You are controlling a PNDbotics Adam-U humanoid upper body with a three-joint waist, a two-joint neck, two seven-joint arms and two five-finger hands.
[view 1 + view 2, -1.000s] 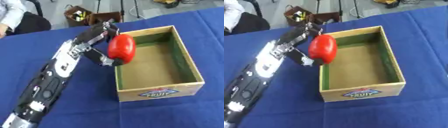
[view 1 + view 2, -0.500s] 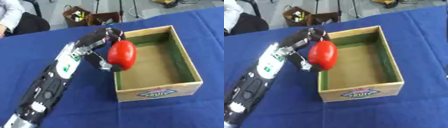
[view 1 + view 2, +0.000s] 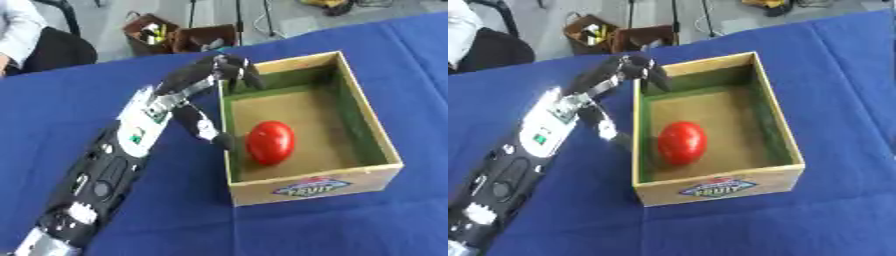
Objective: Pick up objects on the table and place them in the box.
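Note:
A red, rounded fruit (image 3: 269, 142) lies on the floor of the wooden box (image 3: 374, 133), near its left wall and front. The box stands on the blue table and has a green inner lining and a "FRUIT" label on its front. My left hand (image 3: 203, 83) hovers at the box's left rim, open, with fingers reaching over the far left corner and the thumb hanging down outside the wall. Nothing is held in it. My right hand shows in no view.
The blue cloth table (image 3: 105, 75) stretches around the box. Beyond its far edge sit brown boxes of odds and ends (image 3: 179, 36) on the floor, and a seated person (image 3: 35, 42) shows at the upper left.
The left hand has let go of the red fruit, which dropped from beside the box's left rim onto the box floor. The fingers have spread open.

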